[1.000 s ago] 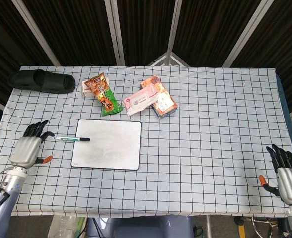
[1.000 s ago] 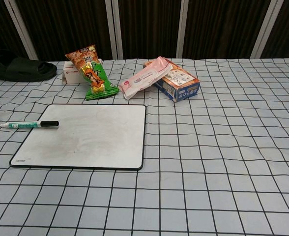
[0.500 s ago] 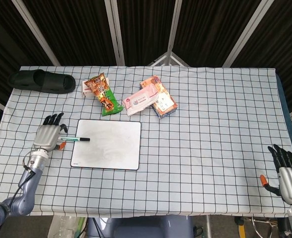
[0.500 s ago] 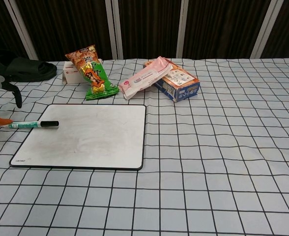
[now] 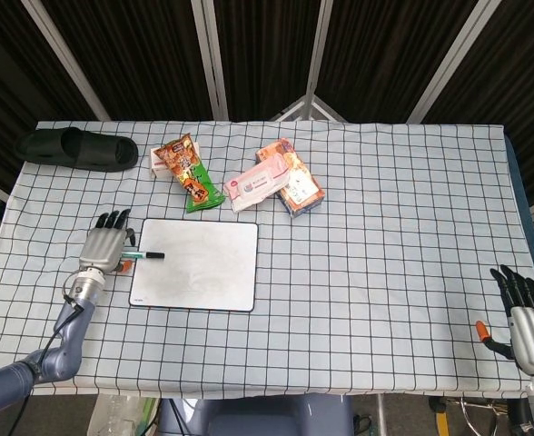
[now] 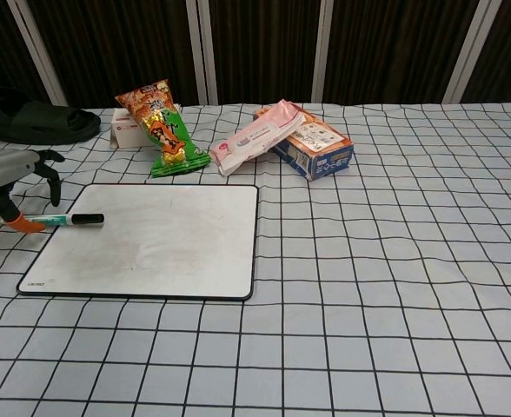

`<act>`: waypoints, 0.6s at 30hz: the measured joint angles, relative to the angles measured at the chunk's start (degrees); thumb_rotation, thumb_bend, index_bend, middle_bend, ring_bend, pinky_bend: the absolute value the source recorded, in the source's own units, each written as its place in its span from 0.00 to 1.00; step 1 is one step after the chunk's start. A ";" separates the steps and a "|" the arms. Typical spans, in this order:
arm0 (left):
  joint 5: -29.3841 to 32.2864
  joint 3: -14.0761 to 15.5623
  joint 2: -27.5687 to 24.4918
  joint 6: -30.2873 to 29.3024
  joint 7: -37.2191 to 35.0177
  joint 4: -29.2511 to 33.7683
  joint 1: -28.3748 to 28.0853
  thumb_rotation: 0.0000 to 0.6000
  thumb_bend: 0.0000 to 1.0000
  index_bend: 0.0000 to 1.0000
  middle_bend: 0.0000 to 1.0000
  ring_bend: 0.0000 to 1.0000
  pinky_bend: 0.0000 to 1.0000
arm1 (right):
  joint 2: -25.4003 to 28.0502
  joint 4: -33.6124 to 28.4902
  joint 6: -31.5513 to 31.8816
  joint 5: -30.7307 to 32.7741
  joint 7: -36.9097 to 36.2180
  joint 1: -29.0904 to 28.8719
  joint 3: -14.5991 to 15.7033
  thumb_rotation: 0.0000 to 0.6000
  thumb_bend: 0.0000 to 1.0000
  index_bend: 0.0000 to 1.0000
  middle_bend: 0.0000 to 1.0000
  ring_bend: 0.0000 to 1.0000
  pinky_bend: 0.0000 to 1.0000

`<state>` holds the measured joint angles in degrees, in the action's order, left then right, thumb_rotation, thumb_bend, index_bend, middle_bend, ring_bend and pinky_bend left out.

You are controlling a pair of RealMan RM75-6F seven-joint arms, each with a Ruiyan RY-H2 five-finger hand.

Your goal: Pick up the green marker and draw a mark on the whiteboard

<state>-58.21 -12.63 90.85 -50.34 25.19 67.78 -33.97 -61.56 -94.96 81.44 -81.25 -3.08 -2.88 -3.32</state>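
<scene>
The left hand [image 5: 104,247] hung low over the checked tabletop [image 5: 394,227], just off the left edge of the whiteboard [image 5: 197,264]. Its dark fingers [image 5: 114,219] were spread apart and pointed away from the robot, and from the chest view they curled down a little over the cloth. It held nothing. The green marker [image 5: 143,255] lay flat beneath and beside it, black cap resting on the board's upper left corner, the white and green barrel running out leftward onto the cloth under the hand. In the chest view the orange thumb tip sat right at the marker's tail end; I could not tell whether it actually touched.

The right hand [image 5: 525,313] was well apart from all this, at the near right corner of the tabletop, fingers straight and spread, empty.

The whiteboard lay flat, its surface faintly smudged but bare of any fresh mark. Beyond it, toward the far edge, stood an orange and green snack bag [image 5: 189,173] leaning over a small white box [image 6: 127,126]. Near these, a pink pack of wipes [image 5: 257,183] rested against an orange and blue carton [image 5: 299,185]. A black slipper [image 5: 76,148] lay at the far left corner.
</scene>
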 measured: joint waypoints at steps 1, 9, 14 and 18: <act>0.04 0.06 0.32 0.09 -0.02 -0.36 -0.18 1.00 0.40 0.46 0.00 0.00 0.00 | 0.00 -0.02 -0.01 0.04 -0.03 0.00 -0.02 1.00 0.35 0.00 0.00 0.00 0.00; 0.55 0.22 1.94 0.66 -0.63 -2.24 -1.12 1.00 0.45 0.48 0.00 0.00 0.00 | 0.05 -0.01 -0.06 0.07 -0.25 -0.01 -0.09 1.00 0.35 0.00 0.00 0.00 0.00; 0.81 0.36 2.15 0.82 -0.96 -2.77 -1.28 1.00 0.53 0.55 0.02 0.00 0.00 | 0.02 0.00 -0.09 0.17 -0.26 0.03 -0.08 1.00 0.35 0.00 0.00 0.00 0.00; 0.88 0.40 2.14 0.63 -1.67 -2.72 -1.22 1.00 0.57 0.60 0.04 0.00 0.00 | -0.04 0.06 0.06 0.07 -0.26 0.11 -0.06 1.00 0.35 0.00 0.00 0.00 0.00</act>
<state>-57.33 -12.23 92.98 -49.71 23.52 65.06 -35.20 -61.61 -94.90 81.49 -81.18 -3.34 -2.77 -3.38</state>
